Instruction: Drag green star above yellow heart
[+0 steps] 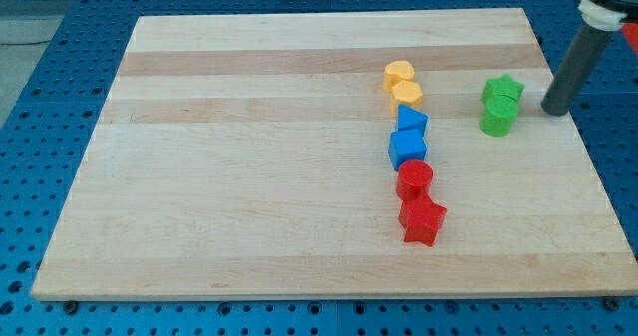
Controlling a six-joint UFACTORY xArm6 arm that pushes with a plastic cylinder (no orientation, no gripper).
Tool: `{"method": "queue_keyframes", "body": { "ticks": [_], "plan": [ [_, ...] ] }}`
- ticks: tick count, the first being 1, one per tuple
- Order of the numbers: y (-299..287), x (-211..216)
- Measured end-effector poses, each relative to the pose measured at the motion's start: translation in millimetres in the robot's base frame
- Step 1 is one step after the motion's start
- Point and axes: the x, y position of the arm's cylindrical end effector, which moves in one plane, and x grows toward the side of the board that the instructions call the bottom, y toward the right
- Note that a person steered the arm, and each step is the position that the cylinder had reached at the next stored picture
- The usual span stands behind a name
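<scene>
Overhead and slightly angled, the camera shows a pale wooden board [249,176] resting on a blue perforated table [60,77]. My tip [554,110], the lower end of a dark rod with nothing to open or close and nothing held, sits on the board near the view's right edge, just to the right of two green blocks and apart from them. The green star [504,88] lies toward the view's upper right, touching a green cylinder-like block [497,119] just below it. The yellow heart [400,73] is to the star's left, near the view's top centre, with a second yellow block [407,92] pressed against its lower side. Below those runs a column: a blue block [412,120], a blue cube [407,147], a red cylinder-like block [414,179] and a red star [422,219]. Placed on the star's right, the tip looks ready to push leftward; the star likely needs steering up and left, clear of its green neighbour, to land above the heart.
</scene>
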Motion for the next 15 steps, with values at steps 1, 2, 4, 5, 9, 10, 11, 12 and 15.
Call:
{"method": "queue_keyframes", "body": {
  "ticks": [1,2,4,5,9,10,11,12,15],
  "plan": [
    [-9.3,0.8],
    [-26.8,10.4],
    [-49.9,-2.9],
    [-50.2,-21.7],
    [-73.6,-30.2],
    [-79.7,-55.6],
    [-67.0,-55.4],
    [-50.8,-62.2],
    [-76.0,-90.7]
  ]
}}
